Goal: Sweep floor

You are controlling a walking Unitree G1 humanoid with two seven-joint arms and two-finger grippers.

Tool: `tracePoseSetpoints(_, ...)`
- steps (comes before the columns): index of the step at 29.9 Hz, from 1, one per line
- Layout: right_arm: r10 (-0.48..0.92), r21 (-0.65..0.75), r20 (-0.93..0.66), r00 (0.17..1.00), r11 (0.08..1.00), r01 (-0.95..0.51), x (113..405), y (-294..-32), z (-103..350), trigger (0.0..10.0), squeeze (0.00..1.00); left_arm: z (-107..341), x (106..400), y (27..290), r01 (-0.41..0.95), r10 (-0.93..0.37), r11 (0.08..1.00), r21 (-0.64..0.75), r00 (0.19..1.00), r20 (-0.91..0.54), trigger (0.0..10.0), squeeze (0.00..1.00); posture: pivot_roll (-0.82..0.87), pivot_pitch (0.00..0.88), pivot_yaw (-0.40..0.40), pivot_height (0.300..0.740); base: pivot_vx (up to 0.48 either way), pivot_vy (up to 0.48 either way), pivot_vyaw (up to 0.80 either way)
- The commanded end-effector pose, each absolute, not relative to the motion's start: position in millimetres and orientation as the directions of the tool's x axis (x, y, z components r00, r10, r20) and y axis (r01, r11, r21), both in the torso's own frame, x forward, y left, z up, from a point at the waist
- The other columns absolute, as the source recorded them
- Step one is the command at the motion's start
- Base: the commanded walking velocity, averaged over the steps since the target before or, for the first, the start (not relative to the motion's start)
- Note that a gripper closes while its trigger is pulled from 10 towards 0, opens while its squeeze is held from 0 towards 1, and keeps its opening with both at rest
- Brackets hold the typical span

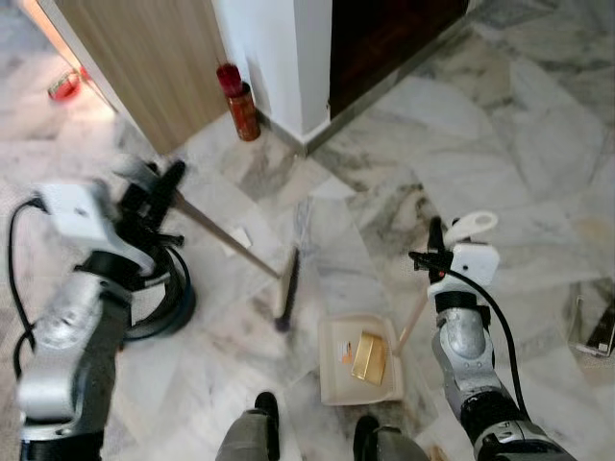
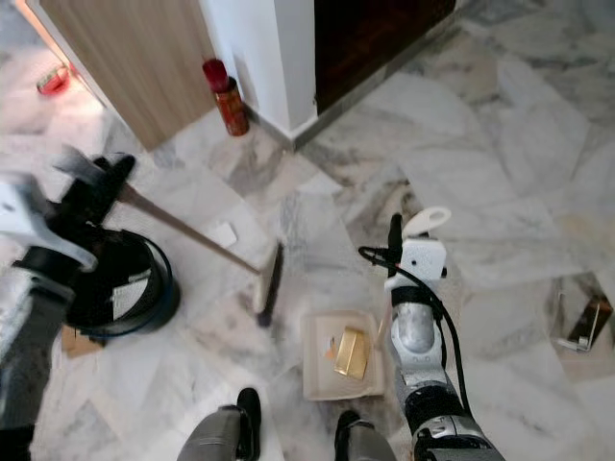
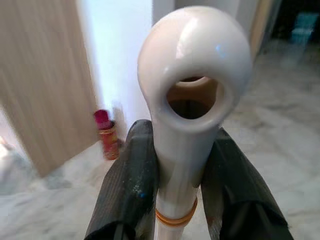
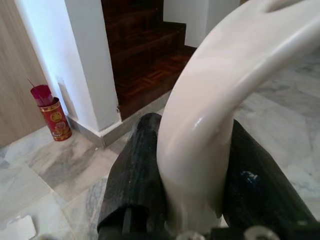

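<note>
On the grey-veined white marble floor (image 1: 538,115), in front of a white wall corner (image 1: 288,58) and a pale wooden door panel (image 1: 144,58), we stand with both arms raised over the work. To our left sits a round black bin (image 2: 130,283), and a red cylindrical tin (image 1: 240,106) stands against the wall base.

Our left gripper (image 1: 159,197) has its two black fingers (image 3: 125,190) pressed tight on either side of the long wooden-handled broom (image 1: 231,245), just below its white looped end cap; the dark bristle head rests on the floor ahead of our feet. Our right gripper (image 1: 434,252) is clamped the same way around the white plastic grip of the cream rectangular dustpan (image 1: 336,370), which lies flat on the marble just beside the bristles. A small golden wrapper (image 1: 367,353) and an orange scrap already lie inside it. A small white paper scrap (image 1: 238,237) lies unswept under the broom shaft.

We judge the risk to be in the next stroke: swept too hard, the bristles could shove the pan aside or flick the wrapper back out, and lifting the pan tilted would spill it.
</note>
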State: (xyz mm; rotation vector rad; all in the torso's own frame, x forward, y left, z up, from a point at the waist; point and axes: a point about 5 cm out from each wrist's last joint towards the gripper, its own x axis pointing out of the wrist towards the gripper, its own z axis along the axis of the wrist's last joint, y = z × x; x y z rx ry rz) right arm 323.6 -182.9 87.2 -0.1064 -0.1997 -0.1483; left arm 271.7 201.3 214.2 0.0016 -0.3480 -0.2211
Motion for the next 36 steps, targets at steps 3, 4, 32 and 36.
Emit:
tracePoseSetpoints(3,-0.181,-0.054,0.179,0.967,0.98,0.193,315,-189,79,10.0,0.0,200,267,206,0.176,-0.191,0.981,0.075,0.93,0.313,10.0,0.0,0.15,0.096,0.083,0.74,0.0,0.0,0.0)
tracePoseSetpoints(4,-0.184,-0.051,0.185,0.965,0.979,0.196,315,-190,80,10.0,0.0,198,267,206,0.174,-0.191,0.981,0.082,0.933,0.305,10.0,0.0,0.15,0.092,0.084,0.74,0.0,0.0,0.0)
tracePoseSetpoints(32,-0.241,0.036,0.433,0.869,0.968,0.25,311,-185,156,10.0,0.0,170,271,184,0.086,-0.128,0.987,0.136,0.929,0.346,10.0,0.0,0.06,0.0,0.05,0.74,0.0,0.0,0.0)
tracePoseSetpoints(36,-0.232,0.052,0.427,0.874,0.971,0.232,307,-180,159,10.0,0.0,171,272,185,0.063,-0.104,0.99,0.124,0.928,0.357,10.0,0.0,0.07,0.0,0.044,0.74,0.0,0.0,0.0)
